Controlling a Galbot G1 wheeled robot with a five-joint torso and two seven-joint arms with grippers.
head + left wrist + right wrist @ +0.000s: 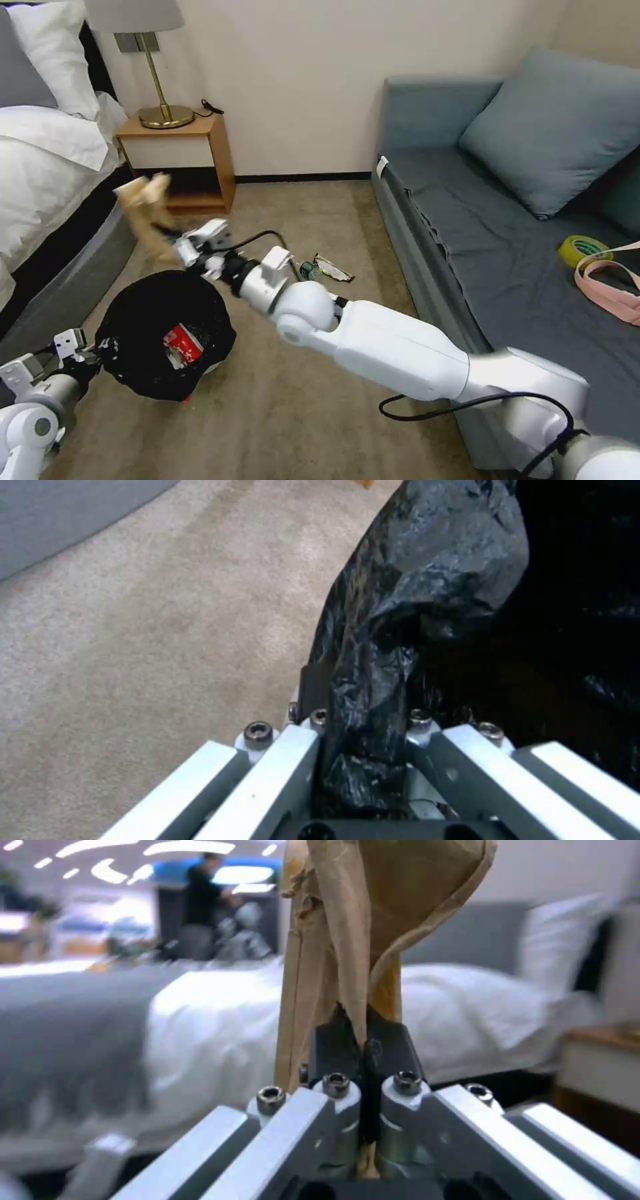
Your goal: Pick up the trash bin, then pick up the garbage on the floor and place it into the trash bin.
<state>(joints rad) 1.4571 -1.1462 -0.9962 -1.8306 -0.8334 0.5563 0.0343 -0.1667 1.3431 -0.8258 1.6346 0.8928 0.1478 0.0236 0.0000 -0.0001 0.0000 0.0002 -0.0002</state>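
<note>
The trash bin [163, 347] is gripped by its bag-lined rim in the left gripper [363, 760], mouth kept open. The tan wrapper [148, 210] is pinched in the right gripper [365, 1060], apparently above the bin's far rim, ready for dropping.

The trash bin [163, 340] wears a crinkly black bag, a red-and-white packet [183, 343] inside. The held wrapper [148, 212] is tan. On the beige carpet [280, 413], mid-frame, a green-labelled bottle [309, 270] lies beside a yellowish-black wrapper [333, 268].
</note>
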